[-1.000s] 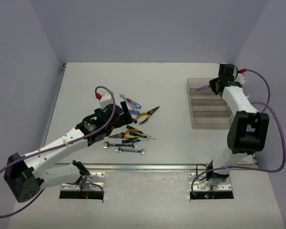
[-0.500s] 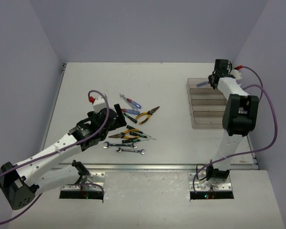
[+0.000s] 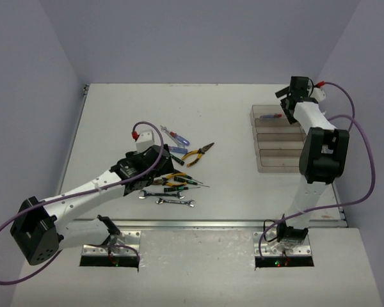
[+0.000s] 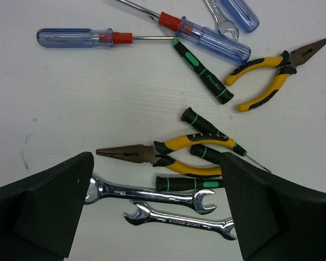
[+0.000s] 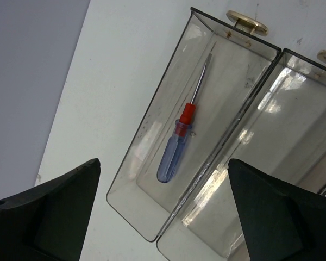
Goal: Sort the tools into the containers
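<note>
The tools lie in a loose heap left of the table's middle. My left gripper hovers open above them. Between its fingers I see two silver wrenches, with yellow-handled pliers and black-and-green screwdrivers beyond them. Blue-handled screwdrivers lie farther off. At the right stands the row of clear containers. My right gripper hangs open over the farthest bin. A blue screwdriver with a red collar lies loose on that bin's floor, also visible as the screwdriver from above.
A second pair of yellow-handled pliers lies to the right of the heap. The adjoining bin holds nothing that I can see. Purple cables loop off both arms. The table's near edge carries the two arm bases.
My right gripper has opened and let go of the blue screwdriver, which now lies in the farthest bin. My left arm has shifted slightly over the heap, still open.
</note>
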